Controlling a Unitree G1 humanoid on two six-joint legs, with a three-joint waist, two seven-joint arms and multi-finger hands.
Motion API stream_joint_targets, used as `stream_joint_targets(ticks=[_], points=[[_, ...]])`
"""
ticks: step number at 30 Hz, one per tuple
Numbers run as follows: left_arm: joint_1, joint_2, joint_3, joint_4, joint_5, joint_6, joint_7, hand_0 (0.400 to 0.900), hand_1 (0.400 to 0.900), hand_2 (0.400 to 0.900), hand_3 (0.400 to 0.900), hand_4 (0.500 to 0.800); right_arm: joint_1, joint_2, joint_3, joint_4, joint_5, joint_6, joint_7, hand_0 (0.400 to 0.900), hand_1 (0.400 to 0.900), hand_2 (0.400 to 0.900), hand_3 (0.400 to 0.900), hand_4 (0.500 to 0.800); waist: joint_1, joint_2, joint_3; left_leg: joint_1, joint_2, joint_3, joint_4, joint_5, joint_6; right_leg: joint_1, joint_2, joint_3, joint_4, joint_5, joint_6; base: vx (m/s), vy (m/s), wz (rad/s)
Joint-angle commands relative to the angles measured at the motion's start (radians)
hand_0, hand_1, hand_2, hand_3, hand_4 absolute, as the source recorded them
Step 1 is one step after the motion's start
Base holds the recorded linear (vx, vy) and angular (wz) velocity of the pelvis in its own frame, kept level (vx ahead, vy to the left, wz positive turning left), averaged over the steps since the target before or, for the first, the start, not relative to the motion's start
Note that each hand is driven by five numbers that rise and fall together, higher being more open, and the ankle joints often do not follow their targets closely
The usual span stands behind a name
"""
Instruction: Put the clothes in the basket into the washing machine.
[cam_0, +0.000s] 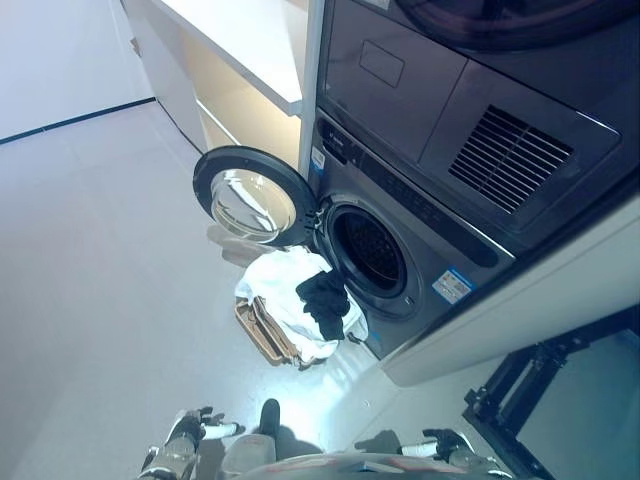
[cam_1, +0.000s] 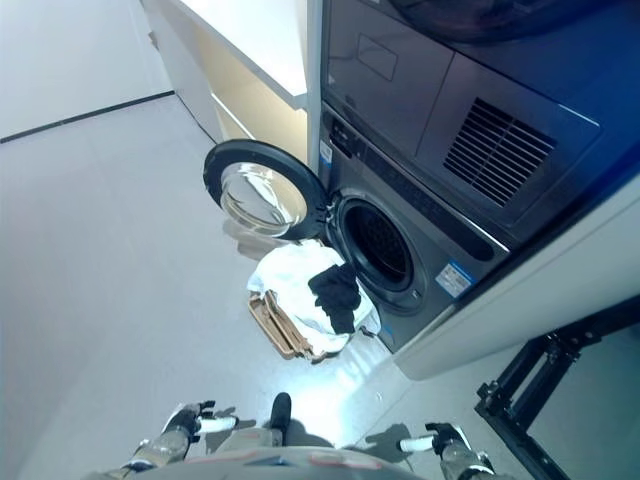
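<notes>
Floor (cam_0: 90, 300): pale grey and glossy, spreading from the washer out to a white wall with a dark skirting line at the far left.
Washer (cam_0: 420, 250): dark grey front-loader set in a stack, with a vented panel (cam_0: 510, 155) of a second machine above it.
Door (cam_0: 245, 195): round, with a glass centre, swung fully open to the left of the drum opening.
Drum (cam_0: 370, 248): open and dark inside; I can make out no laundry in it, though the depth is too dim to be sure.
Basket (cam_0: 268, 330): tan, standing on the floor just below the open door and right in front of the washer.
Clothes (cam_0: 285, 285): a white heap piled above the basket's rim, spilling over the side towards the washer, with a black garment (cam_0: 325, 298) lying on top at the side nearest the drum.
Shelf (cam_0: 235, 50): white unit to the left of the washer, lit warm yellow underneath.
Frame (cam_0: 520, 385): black metal, at the lower right, well apart from the basket.
Left hand (cam_1: 190, 420): low at the bottom edge, over bare floor, well short of the basket; fingers relaxed and spread, grasping nothing.
Right hand (cam_1: 440, 440): low at the bottom right, also over bare floor, fingers loose and extended, empty.
</notes>
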Motion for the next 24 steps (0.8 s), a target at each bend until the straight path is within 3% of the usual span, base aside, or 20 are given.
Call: stream_joint_targets(ticks=[1,4,5,7,9,11,16,24], points=[[0.035,0.028,-0.01,0.004,-0.002,0.001,0.005,0.9,0.9,0.9,0.9,0.8,0.011,-0.084,0.014,-0.039,-0.015,0.006,-0.026,0.9,0.9,0.9,0.9,0.8,0.0,0.076,0.022,-0.051,0.042,-0.017,0.02,0.018,-0.03,-0.109,0.005,-0.069,0.092,0.41,-0.031,0.26,0.274,0.37],[0.035,0.033,-0.008,0.01,-0.001,-0.001,0.007,0.9,0.9,0.9,0.9,0.8,0.0,-0.089,0.011,-0.042,-0.017,0.006,-0.04,0.9,0.9,0.9,0.9,0.8,-0.023,0.104,0.042,0.018,0.031,-0.037,0.011,-0.016,-0.022,-0.212,-0.079,-0.178,0.07,0.271,-0.068,0.29,0.144,0.35],[0.034,0.035,-0.005,0.016,-0.001,-0.003,0.009,0.9,0.9,0.9,0.9,0.8,-0.011,-0.091,0.014,-0.042,-0.017,0.008,-0.044,0.9,0.9,0.9,0.9,0.8,-0.027,0.109,0.043,0.039,0.031,-0.04,0.001,-0.03,-0.028,-0.227,-0.114,-0.229,-0.027,0.199,-0.08,0.32,0.001,0.23],[0.033,0.035,0.0,0.026,0.003,-0.006,0.01,0.9,0.9,0.9,0.9,0.8,-0.034,-0.095,0.023,-0.046,-0.026,0.009,-0.047,0.9,0.9,0.9,0.9,0.8,-0.027,0.101,0.039,0.068,0.022,-0.046,-0.006,-0.059,-0.043,-0.22,-0.132,-0.291,-0.235,0.158,-0.083,0.31,-0.092,0.1],[0.035,0.033,0.003,0.03,0.009,-0.011,0.012,0.9,0.9,0.9,0.9,0.8,-0.07,-0.105,0.033,-0.066,-0.029,0.006,-0.052,0.9,0.9,0.9,0.9,0.8,-0.034,0.089,0.038,0.093,0.012,-0.049,-0.01,-0.085,-0.058,-0.225,-0.131,-0.301,-0.415,0.185,-0.063,0.24,-0.124,0.11],[0.033,0.03,0.008,0.029,0.019,-0.015,0.012,0.9,0.9,0.9,0.9,0.8,-0.086,-0.113,0.037,-0.077,-0.033,0.001,-0.058,0.9,0.9,0.9,0.9,0.8,-0.043,0.079,0.039,0.111,0.003,-0.071,-0.002,-0.099,-0.066,-0.191,-0.118,-0.265,-0.509,0.179,-0.053,0.19,-0.106,0.43],[0.058,0.013,0.001,0.027,0.026,-0.016,0.009,0.9,0.9,0.9,0.9,0.8,-0.099,-0.122,0.045,-0.076,-0.034,0.007,-0.051,0.9,0.9,0.9,0.9,0.8,-0.019,0.078,-0.007,0.13,0.014,-0.091,-0.015,-0.11,-0.086,-0.097,-0.125,-0.358,-0.561,0.149,-0.067,0.17,-0.11,0.44],[0.089,0.019,0.005,0.04,0.038,-0.013,0.0,0.9,0.9,0.9,0.9,0.8,-0.151,-0.152,0.033,-0.116,0.03,-0.01,-0.03,0.9,0.9,0.9,0.9,0.8,0.006,0.085,-0.017,0.12,0.044,-0.12,-0.015,-0.117,-0.112,-0.07,-0.111,-0.401,-0.566,0.111,-0.074,0.07,-0.092,0.19]])
